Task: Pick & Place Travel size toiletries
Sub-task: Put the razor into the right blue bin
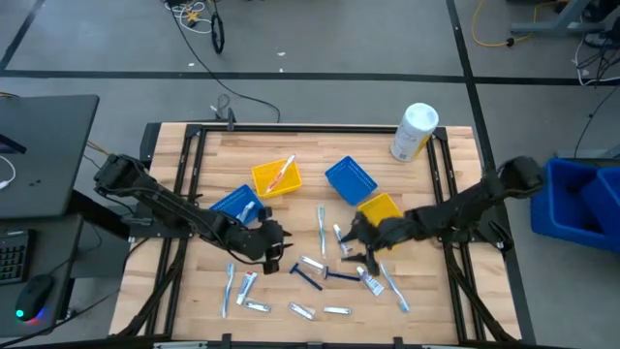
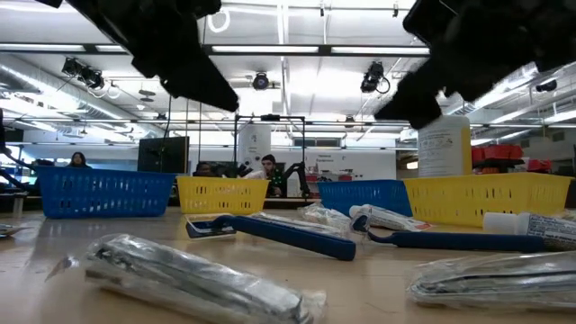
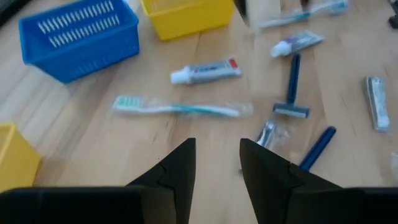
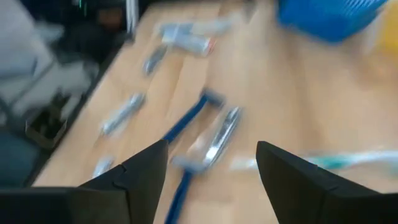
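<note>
Just lower-left of the empty, spread right gripper (image 1: 355, 242), a wrapped toiletry (image 1: 311, 263) is seen lying diagonally on the tabletop (image 1: 455, 301); the left gripper (image 1: 274, 248), also parted, is comparably near.

a toothbrush between both hands; toiletries (image 1: 315, 267) crowd the front, bins (image 1: 351, 180) and container (image 1: 415, 131) behind.

One camera looks straight down; one sits level on the table (image 1: 436, 310); both wrist cameras share a blue razor (image 3: 292, 87).

Pale wooden table (image 1: 436, 291); perforated plastic bins (image 1: 350, 180); glossy wrapped toiletries (image 2: 193, 274).
</note>
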Robot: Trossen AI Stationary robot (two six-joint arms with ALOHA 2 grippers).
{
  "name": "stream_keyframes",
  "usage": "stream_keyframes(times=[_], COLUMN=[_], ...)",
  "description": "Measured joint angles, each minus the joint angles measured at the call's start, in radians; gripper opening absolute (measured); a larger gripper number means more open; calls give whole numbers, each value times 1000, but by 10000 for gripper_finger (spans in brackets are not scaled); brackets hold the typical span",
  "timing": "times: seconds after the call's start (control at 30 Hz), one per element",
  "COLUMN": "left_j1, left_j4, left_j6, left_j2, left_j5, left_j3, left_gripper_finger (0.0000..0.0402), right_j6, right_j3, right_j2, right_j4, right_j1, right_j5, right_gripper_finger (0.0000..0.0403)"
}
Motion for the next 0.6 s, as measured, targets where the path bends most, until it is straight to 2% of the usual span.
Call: stream_keyframes(times=[0.23,0.6], left_j1=[0,0], left_j4=[26,27], left_j6=[15,14], left_j2=[0,0], left_j5=[-3,32], left_j3=[0,0], left_gripper_finger=[132,132], right_j6=[69,70], right_j3=[113,183], right_j2=[229,371], right_j4=[-60,-123], right_j1=[91,111], right_j5=[17,59], right_gripper_finger=[244,225])
